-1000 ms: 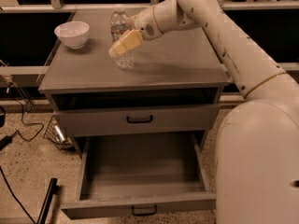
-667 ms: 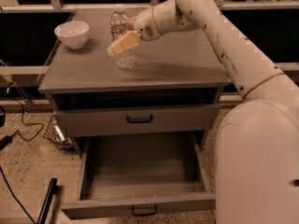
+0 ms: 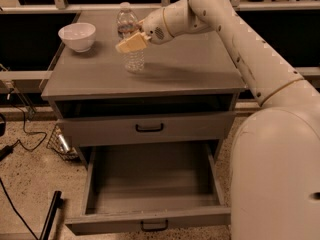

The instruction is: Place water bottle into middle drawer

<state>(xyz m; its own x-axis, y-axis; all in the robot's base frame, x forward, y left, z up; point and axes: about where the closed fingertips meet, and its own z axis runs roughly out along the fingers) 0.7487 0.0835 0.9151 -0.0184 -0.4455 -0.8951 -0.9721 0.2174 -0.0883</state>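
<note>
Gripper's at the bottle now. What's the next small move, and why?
Probably a short straight lift, once the grip is sure: the gripper sits at the bottle, which stands on the cabinet top, and the drawer lies open below.

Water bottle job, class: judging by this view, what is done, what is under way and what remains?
Done: the middle drawer is pulled open. Under way: the gripper is at the water bottle, which stands upright on the cabinet top. Left: lift the bottle, lower it into the drawer and release.
</note>
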